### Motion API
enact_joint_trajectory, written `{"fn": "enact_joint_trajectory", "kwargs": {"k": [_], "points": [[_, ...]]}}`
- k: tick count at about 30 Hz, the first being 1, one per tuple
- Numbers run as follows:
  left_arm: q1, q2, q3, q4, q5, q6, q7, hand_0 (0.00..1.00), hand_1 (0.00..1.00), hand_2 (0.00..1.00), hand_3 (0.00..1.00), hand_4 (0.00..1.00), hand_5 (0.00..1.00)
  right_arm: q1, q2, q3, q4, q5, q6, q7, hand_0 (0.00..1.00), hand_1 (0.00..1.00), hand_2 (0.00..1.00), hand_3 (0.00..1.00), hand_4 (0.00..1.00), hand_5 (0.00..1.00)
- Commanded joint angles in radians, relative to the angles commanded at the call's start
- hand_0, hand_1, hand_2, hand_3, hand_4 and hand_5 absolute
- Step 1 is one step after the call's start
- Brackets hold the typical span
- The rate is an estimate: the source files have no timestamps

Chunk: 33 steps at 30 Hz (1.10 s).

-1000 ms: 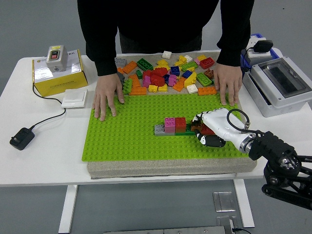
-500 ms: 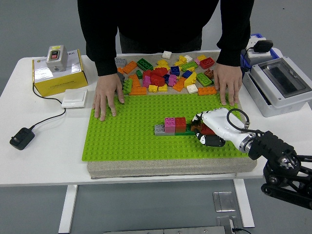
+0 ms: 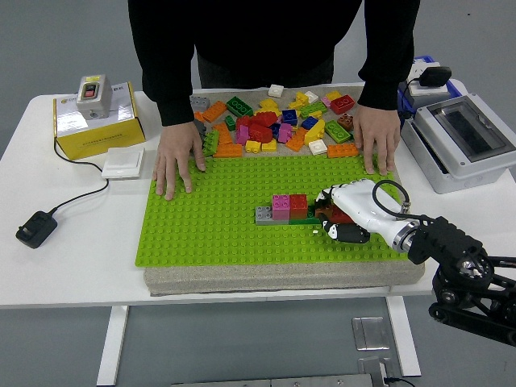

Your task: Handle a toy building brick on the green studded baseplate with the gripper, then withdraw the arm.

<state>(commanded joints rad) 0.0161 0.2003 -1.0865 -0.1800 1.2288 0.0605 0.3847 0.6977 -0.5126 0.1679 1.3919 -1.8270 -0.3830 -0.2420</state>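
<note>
- Person (image 3: 266, 40): cut off by the top edge above the chest; only torso, sleeves and hands visible.
- Right hand (image 3: 343, 216): its fingers cover a dark red brick (image 3: 340, 214); brick outline and the grip on it cannot be confirmed.
- Right arm (image 3: 463, 270): runs out of the right edge.
- Grey enclosure (image 3: 461, 141): clipped by the right edge.
- Loose brick pile (image 3: 274, 122): pieces overlap; count indeterminable.
- Yellow box (image 3: 95, 121): print too small to read.
</note>
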Motion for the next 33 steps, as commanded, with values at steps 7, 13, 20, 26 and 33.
{"fn": "enact_joint_trajectory", "kwargs": {"k": [7, 13, 20, 26, 33], "points": [[-0.003, 0.000, 0.004, 0.000, -0.007, 0.001, -0.002, 0.684, 0.650, 0.556, 0.615, 0.064, 0.630, -0.002, 0.000, -0.004, 0.001, 0.002, 0.002, -0.001, 0.123, 0.169, 0.671, 0.652, 0.414, 0.427], [-0.004, -0.001, 0.007, 0.000, -0.011, 0.002, -0.003, 0.684, 0.650, 0.556, 0.615, 0.065, 0.631, -0.004, -0.001, -0.004, 0.004, -0.005, 0.004, -0.005, 0.123, 0.168, 0.671, 0.652, 0.414, 0.429], [-0.004, -0.001, 0.010, 0.000, -0.015, 0.003, -0.004, 0.683, 0.650, 0.555, 0.615, 0.065, 0.631, -0.006, 0.000, -0.004, 0.002, -0.007, 0.007, -0.007, 0.123, 0.169, 0.671, 0.652, 0.415, 0.432], [-0.004, -0.001, 0.012, 0.000, -0.018, 0.004, -0.005, 0.683, 0.649, 0.555, 0.614, 0.065, 0.631, -0.008, 0.002, -0.003, -0.002, -0.004, 0.010, -0.007, 0.123, 0.168, 0.670, 0.652, 0.416, 0.433], [-0.005, 0.000, 0.012, 0.000, -0.018, 0.005, -0.006, 0.683, 0.649, 0.555, 0.614, 0.066, 0.631, -0.008, 0.003, -0.005, -0.007, -0.001, 0.013, -0.006, 0.124, 0.168, 0.668, 0.653, 0.411, 0.431]]}}
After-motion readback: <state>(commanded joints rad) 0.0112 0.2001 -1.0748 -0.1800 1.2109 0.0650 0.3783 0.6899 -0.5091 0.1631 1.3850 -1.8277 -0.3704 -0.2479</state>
